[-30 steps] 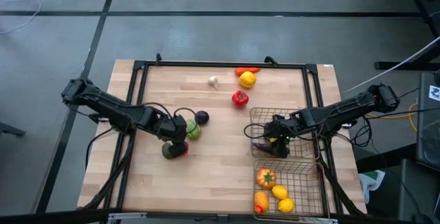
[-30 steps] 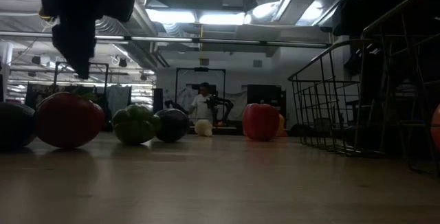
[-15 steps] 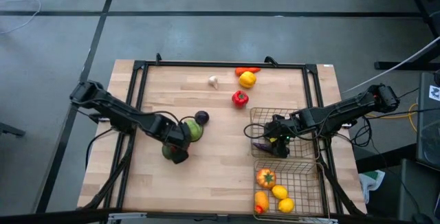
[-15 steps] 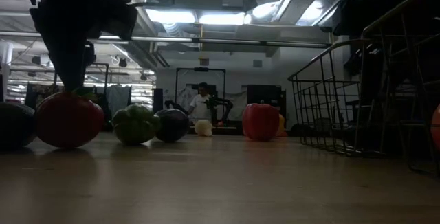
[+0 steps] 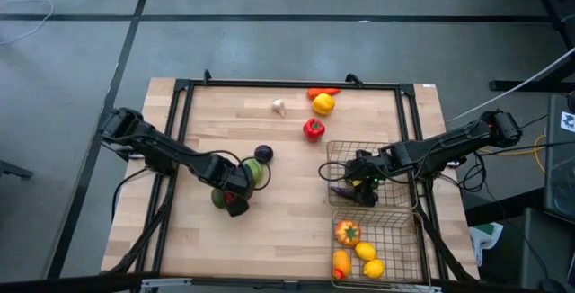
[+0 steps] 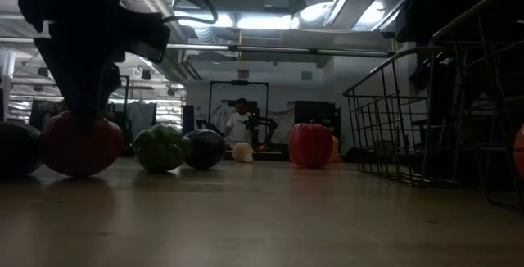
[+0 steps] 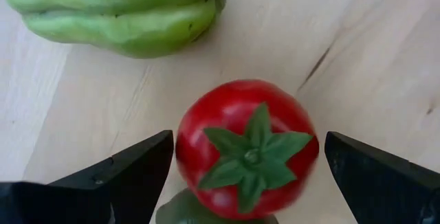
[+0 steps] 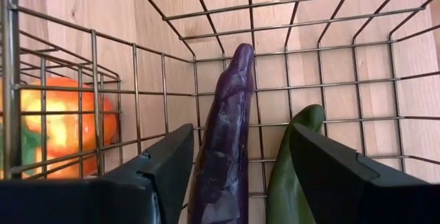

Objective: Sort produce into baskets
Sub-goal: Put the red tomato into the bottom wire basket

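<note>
Left wrist view | glossy red tomato (image 7: 246, 148), green star calyx | left gripper (image 7: 247, 172) spread around it

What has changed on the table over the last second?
The left gripper has come down over the red tomato, its open fingers now on either side of it but not yet closed. The tomato, the green pepper and the other loose produce have not moved. The right gripper stays in the basket, part open above the purple eggplant.
</note>
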Robot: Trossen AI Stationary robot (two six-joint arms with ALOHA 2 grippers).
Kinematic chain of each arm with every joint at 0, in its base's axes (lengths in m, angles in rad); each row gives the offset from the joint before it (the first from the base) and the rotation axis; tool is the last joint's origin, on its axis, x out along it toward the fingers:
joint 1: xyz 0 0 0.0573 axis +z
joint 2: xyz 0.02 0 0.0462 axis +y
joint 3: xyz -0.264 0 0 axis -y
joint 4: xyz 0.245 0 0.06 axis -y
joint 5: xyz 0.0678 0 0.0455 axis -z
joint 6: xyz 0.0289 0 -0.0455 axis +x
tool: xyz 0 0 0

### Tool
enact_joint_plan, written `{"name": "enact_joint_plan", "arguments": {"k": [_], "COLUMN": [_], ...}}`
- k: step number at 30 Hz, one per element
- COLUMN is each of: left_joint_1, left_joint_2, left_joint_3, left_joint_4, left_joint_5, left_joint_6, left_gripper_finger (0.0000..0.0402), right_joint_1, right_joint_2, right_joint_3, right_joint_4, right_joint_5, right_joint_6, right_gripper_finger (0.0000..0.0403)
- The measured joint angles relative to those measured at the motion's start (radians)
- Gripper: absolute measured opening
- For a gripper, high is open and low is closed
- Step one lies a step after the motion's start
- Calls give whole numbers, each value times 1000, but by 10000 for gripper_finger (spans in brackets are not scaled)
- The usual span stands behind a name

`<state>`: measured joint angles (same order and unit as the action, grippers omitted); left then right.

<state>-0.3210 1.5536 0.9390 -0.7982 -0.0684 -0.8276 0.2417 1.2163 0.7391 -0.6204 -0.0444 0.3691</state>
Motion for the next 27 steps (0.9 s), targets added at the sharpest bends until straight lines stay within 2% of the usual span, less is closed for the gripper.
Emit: {"name": "enact_joint_plan", "arguments": {"k": [9,20,27], "left_joint_1": [0,0,0], "left_joint_2": [78,84,84], "left_joint_3": [0,0,0], "left_joint_4": [2,3,3], "left_joint_5": [8,16,17], "left_joint_6": [-2,-6,-12], "left_gripper_finger": [372,371,336], "right_joint_1": [0,0,0], "right_joint_2": [0,0,0], "right_joint_3": [0,0,0], "right_joint_4": [6,7,38], "right_joint_5": [0,0,0], "right_joint_6": [0,0,0], "right_gripper_finger": [237,237,237]}}
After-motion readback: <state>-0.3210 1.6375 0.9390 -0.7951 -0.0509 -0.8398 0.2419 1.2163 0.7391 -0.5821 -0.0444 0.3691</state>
